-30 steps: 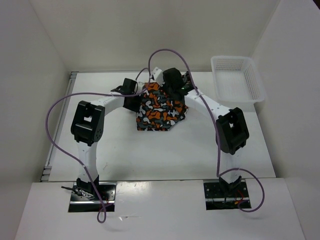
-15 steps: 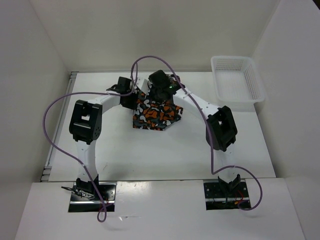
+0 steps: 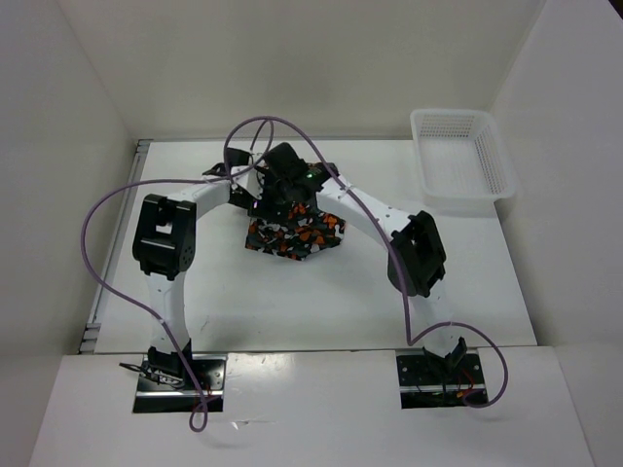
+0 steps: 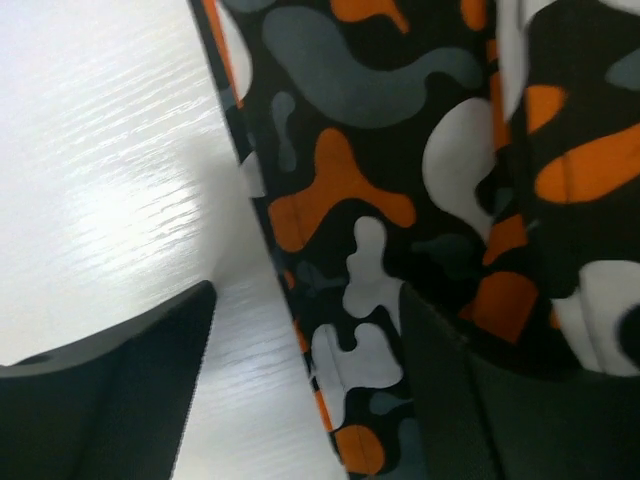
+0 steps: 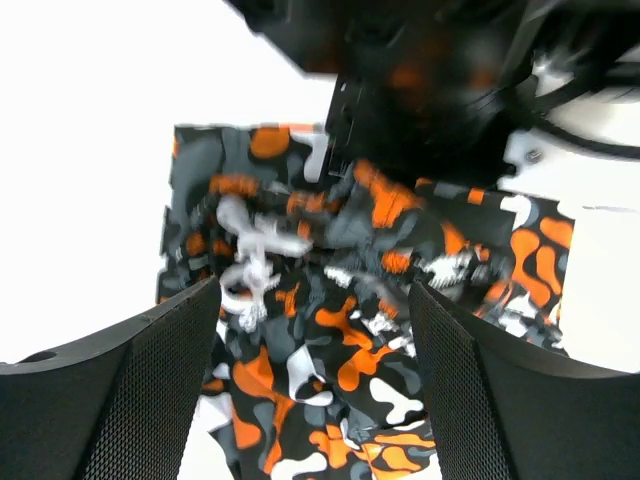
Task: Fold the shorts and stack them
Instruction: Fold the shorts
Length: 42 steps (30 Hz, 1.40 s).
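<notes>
The shorts (image 3: pixel 295 233), a camouflage pattern of orange, black, grey and white, lie in a small folded heap at the table's middle. Both grippers hang over the heap's far left part. In the left wrist view my left gripper (image 4: pixel 305 300) is open and low over the table. The shorts' (image 4: pixel 400 180) straight left edge runs between its fingers (image 4: pixel 120 390), and nothing is pinched. My right gripper (image 5: pixel 315 290) is open above the shorts (image 5: pixel 330 370), where the fabric and a white drawstring look blurred. In the top view my left gripper (image 3: pixel 251 199) and right gripper (image 3: pixel 285 190) are close together.
A white mesh basket (image 3: pixel 467 199) stands at the table's far right corner. White walls close in the table on the left, back and right. Purple cables loop over both arms. White tabletop shows to the left of the shorts in the left wrist view.
My right gripper has moved left and towards the near edge, then both grippers opened and let go of the shorts. The fabric has dropped into a smaller, flatter heap.
</notes>
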Tool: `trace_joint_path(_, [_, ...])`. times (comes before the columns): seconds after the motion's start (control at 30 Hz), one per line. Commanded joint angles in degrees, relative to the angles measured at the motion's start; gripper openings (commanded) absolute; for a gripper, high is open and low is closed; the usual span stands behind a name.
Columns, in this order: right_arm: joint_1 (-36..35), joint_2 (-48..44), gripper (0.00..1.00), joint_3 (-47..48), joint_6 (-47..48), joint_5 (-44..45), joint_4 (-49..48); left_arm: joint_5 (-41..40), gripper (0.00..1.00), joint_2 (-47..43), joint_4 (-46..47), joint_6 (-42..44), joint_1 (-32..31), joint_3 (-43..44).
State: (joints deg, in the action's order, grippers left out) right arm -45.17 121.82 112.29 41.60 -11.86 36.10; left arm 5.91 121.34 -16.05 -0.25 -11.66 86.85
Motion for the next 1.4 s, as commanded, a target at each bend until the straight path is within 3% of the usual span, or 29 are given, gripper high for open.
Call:
trace_joint_path(0.0, [-0.89, -4.56, 0.81, 3.91, -3.54, -4.58, -0.76, -4.32, 0.85, 1.01, -4.86, 0.25, 2.07, 1.03])
trace_joint_path(0.23, [-0.01, -15.64, 0.78, -11.46, -4.25, -0.54, -5.68, -5.56, 0.90, -2.60, -12.23, 0.25, 6.73, 11.57])
trace_joint_path(0.37, [2.80, -19.51, 0.74, -21.29, -3.11, 0.70, -8.32, -0.13, 0.92, -4.35, -17.68, 0.25, 6.74, 16.94])
trace_joint_path(0.53, [3.95, -18.90, 0.72, -27.91, -1.80, 3.94, -15.16, 9.11, 0.99, -4.36, -22.88, 0.25, 3.32, 17.84])
trace_joint_path(0.9, [5.00, -10.65, 0.72, -29.07, -1.26, 4.12, -20.01, 7.72, 0.98, 6.97, -19.98, 0.25, 0.15, 17.92])
trace_joint_path(0.97, [5.00, -10.03, 0.72, -28.27, -1.26, 4.12, -20.80, 6.92, 0.92, 7.51, -19.98, 0.25, 0.15, 17.92])
trace_joint_path(1.0, [5.00, -9.33, 0.72, -27.14, -1.26, 4.12, -20.80, 6.92, 0.81, 8.03, -20.50, 0.25, 0.15, 17.92])
trace_joint_path(1.13, [5.00, -7.83, 0.72, -25.89, -1.26, 4.12, -20.80, 9.11, 0.57, 7.42, -21.56, 0.25, 0.15, 16.77])
trace_joint_path(1.17, [5.00, -7.30, 0.72, -25.89, -1.26, 4.12, -21.33, 9.12, 0.43, 6.81, -21.56, 0.25, 0.15, 16.77])
trace_joint_path(1.23, [5.00, -7.30, 0.72, -26.42, -1.26, 4.12, -21.33, 9.91, 0.24, 6.01, -22.79, 0.25, 0.15, 17.30])
trace_joint_path(1.3, [5.00, -6.78, 0.69, -27.73, -1.26, 4.73, -21.85, 9.91, 0.09, 3.92, -22.79, 0.25, 0.15, 18.61])
trace_joint_path(1.37, [5.00, -6.77, 0.60, -29.14, -1.26, 5.44, -21.86, 9.91, 0.02, 2.86, -23.50, 0.25, 0.15, 20.28])
